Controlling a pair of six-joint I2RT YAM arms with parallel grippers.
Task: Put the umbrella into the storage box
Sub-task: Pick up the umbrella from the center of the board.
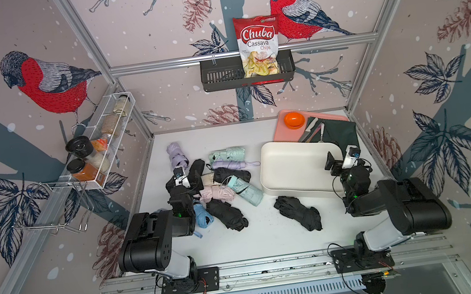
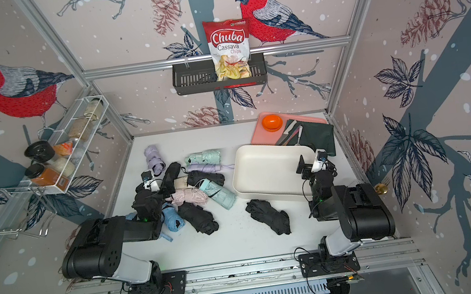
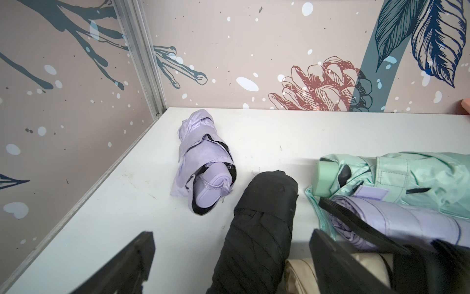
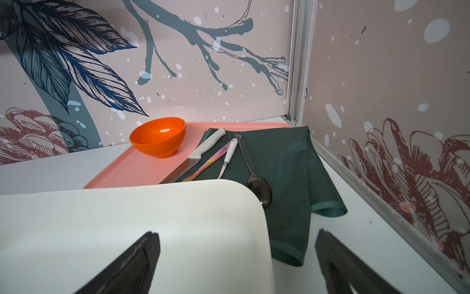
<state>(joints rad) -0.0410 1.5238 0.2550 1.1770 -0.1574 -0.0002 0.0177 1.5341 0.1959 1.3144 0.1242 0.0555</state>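
Your left jaws stood wide, bottom of the left wrist frame, flanking the black umbrella, holding nothing; right jaws, equally wide, hung over the empty storage box, centre-right in both top views. Best was to lower squarely, then close mid-roll.

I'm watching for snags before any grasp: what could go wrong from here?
The open left gripper straddles the black umbrella, whose neighbours, the cream umbrella and lilac umbrella, press close; closing may pinch them.
The open right gripper hovers over a wall of the storage box and may obstruct the drop.
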